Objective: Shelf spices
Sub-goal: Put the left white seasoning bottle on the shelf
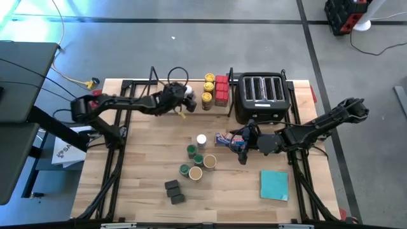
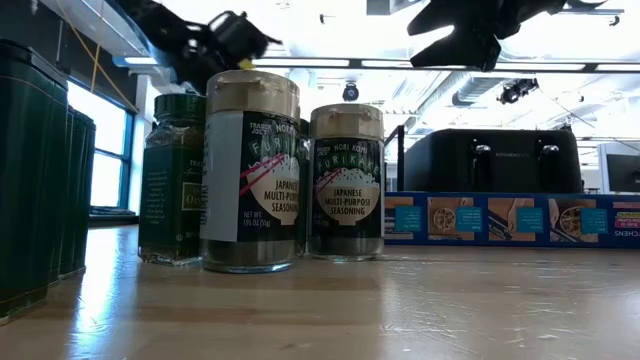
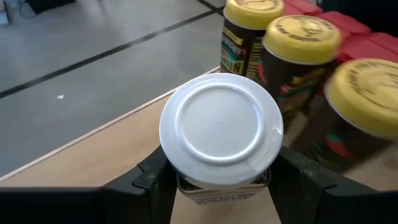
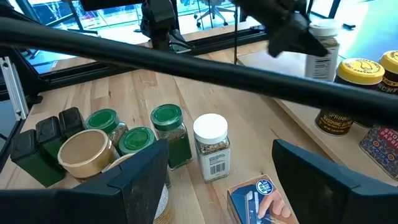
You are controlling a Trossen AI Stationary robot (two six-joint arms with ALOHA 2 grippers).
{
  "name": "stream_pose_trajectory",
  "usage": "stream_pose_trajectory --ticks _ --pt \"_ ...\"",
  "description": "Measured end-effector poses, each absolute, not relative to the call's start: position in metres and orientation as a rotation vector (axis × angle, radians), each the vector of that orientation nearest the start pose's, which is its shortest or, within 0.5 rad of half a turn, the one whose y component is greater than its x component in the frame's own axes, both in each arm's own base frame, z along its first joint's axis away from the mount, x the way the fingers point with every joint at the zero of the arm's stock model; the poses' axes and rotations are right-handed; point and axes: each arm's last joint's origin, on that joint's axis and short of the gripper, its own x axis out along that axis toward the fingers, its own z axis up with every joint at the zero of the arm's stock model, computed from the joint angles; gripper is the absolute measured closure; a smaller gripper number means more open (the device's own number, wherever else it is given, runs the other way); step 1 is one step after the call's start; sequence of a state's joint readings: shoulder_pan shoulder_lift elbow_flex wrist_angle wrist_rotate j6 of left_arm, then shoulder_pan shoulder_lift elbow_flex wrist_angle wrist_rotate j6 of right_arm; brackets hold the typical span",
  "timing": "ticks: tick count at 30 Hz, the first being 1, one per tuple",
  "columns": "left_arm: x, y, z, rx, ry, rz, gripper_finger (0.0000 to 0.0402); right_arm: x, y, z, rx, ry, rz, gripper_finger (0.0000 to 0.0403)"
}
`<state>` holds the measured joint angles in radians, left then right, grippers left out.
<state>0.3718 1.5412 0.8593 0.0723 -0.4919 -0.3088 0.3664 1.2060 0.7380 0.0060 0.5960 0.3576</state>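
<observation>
My left gripper [image 1: 184, 97] is at the far middle of the table, by the shelf [image 1: 145, 88], and is shut on a white-lidded spice jar [image 3: 221, 124]. Yellow-lidded jars [image 1: 208, 89] and red tins [image 1: 220, 89] stand on the shelf board beside it. More spices stand mid-table: a white-lidded jar [image 1: 201, 139], green-lidded jars [image 1: 191, 151], tan-lidded jars [image 1: 210, 162] and dark blocks [image 1: 172, 186]. My right gripper [image 4: 230, 180] hangs open above the blue box [image 4: 258, 199], holding nothing. My left gripper pinches the jar's body just under the white lid [image 3: 217, 186], one finger [image 3: 152, 177] on each side. The fingers come from the table's left, slanting a little downward. The jar [image 4: 320, 46] is lifted clear above the shelf board, lid up.
The black toaster [image 1: 261, 95] stands right of the shelf at the far edge. The long blue wrap box [image 1: 226, 140] lies in front of it, under my right gripper. A teal pad [image 1: 274, 184] lies near the right front. In the low view the tan-lidded jars [image 2: 250, 170] fill the foreground.
</observation>
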Motion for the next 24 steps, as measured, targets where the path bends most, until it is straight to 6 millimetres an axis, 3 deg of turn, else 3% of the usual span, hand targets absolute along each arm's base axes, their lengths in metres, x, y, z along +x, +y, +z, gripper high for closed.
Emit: stream_pose_trajectory --ticks 8,18,24 --pt "0.303 0.153 0.196 -0.345 0.515 0.907 0.0189 0.242 0.076 0.252 0.135 0.368 -0.293 0.0121" --pt "0.298 0.166 0.192 -0.370 0.523 0.927 0.0150 0.242 0.076 0.251 0.131 0.375 -0.295 0.0121" --pt "0.294 0.175 0.196 -0.419 0.498 0.845 0.0119 0.242 0.075 0.250 0.133 0.383 -0.297 0.0121"
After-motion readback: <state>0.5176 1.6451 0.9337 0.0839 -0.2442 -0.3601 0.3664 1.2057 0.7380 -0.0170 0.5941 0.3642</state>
